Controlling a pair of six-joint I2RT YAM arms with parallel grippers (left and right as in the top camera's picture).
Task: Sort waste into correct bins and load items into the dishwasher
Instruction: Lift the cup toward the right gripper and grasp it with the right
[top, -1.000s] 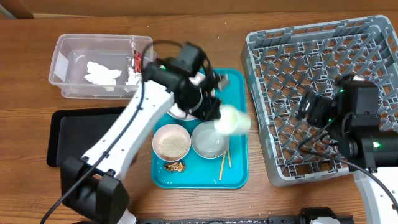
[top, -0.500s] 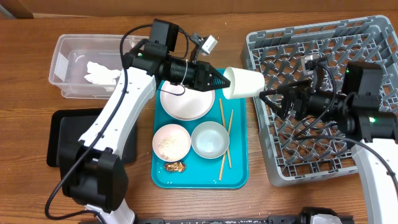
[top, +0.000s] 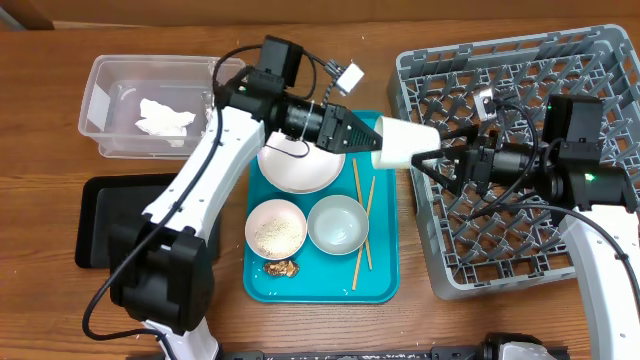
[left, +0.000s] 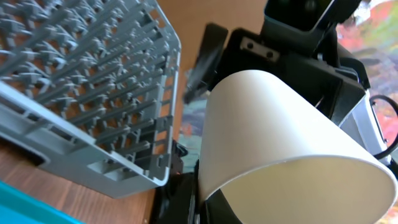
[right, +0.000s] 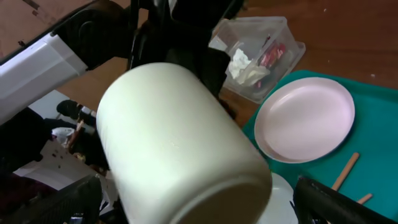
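Observation:
My left gripper (top: 368, 135) is shut on a small white cup (top: 405, 142) and holds it sideways in the air between the teal tray and the grey dish rack (top: 590, 60). The cup fills the left wrist view (left: 280, 143) and the right wrist view (right: 180, 143). My right gripper (top: 432, 160) is open, its fingers on either side of the cup's far end. A white plate (top: 300, 165), a rice bowl (top: 276, 228), a pale grey bowl (top: 337, 223), chopsticks (top: 362, 225) and a brown lump (top: 281, 267) lie on the tray.
The teal tray (top: 380, 285) sits mid-table. A clear tub (top: 100, 90) at the back left holds white tissue (top: 165, 117) and a red wrapper (right: 273, 55). A black tray (top: 110, 220) lies at the left. The rack's corner shows in the left wrist view (left: 93, 74).
My left arm has lifted the cup from over the tray and carried it right toward the rack. My right gripper has moved left until its open fingers flank the cup.

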